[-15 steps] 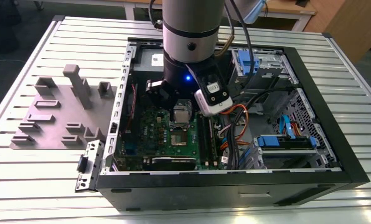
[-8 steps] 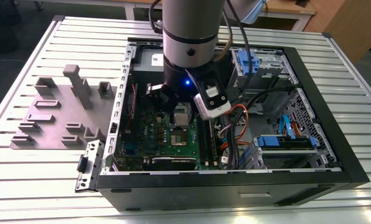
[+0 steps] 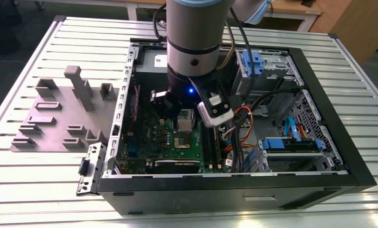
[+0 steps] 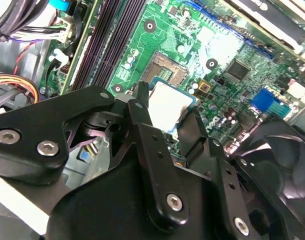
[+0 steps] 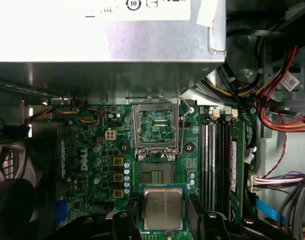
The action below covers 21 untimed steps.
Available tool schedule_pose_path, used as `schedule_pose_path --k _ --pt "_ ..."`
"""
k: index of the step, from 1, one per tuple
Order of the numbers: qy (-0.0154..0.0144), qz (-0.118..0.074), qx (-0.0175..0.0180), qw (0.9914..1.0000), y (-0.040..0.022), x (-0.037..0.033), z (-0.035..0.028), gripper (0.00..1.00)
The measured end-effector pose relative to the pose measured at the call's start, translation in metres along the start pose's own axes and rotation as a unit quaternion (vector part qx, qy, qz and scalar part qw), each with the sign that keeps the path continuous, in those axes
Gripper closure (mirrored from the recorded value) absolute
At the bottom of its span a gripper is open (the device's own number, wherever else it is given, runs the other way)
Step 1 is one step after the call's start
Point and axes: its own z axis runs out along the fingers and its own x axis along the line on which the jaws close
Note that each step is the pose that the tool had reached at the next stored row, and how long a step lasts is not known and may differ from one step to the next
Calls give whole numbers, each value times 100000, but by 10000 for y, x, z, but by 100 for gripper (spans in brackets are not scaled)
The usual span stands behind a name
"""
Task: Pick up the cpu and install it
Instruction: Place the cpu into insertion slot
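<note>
Gripper (image 5: 163,219): clenched on the cpu (image 5: 163,209). Its two black fingers (image 5: 121,226) press against opposite edges of the chip, whose silver-grey top faces up.

Position of the cpu: it is held clear above the green motherboard (image 5: 72,150), just beside the socket (image 5: 156,175) and not seated in it. The socket is bare, with its contacts exposed. The metal socket frame (image 5: 138,127) stands hinged open on the side of the socket away from the chip.

Surroundings on the board: the long dark memory slots (image 5: 216,160) run alongside the socket. A black fan (image 4: 285,145) sits near the gripper body. A large grey box with a white label (image 5: 102,50) lies past the open frame, and bundles of coloured cables (image 5: 282,115) lie beside it.

Exterior view: the arm (image 3: 195,42) reaches down into the open computer case (image 3: 227,192), which lies on a slatted metal table (image 3: 43,194). A grey fixture block (image 3: 56,118) rests on the table at the exterior view's left, near the case but apart from it.
</note>
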Motion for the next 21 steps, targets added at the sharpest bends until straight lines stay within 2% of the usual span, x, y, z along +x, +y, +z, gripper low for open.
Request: schedule_pose_path --k 2,7,12,17,21 --pt "5 -12 -2 100000 -1 0 26 53" --pt "11 -19 2 100000 -3 0 28 53" --pt "8 -11 -6 100000 -21 -5 61 53" --pt "197 -925 -12 99996 -23 -5 142 53" --pt "222 -949 -6 99995 -23 -4 215 53"
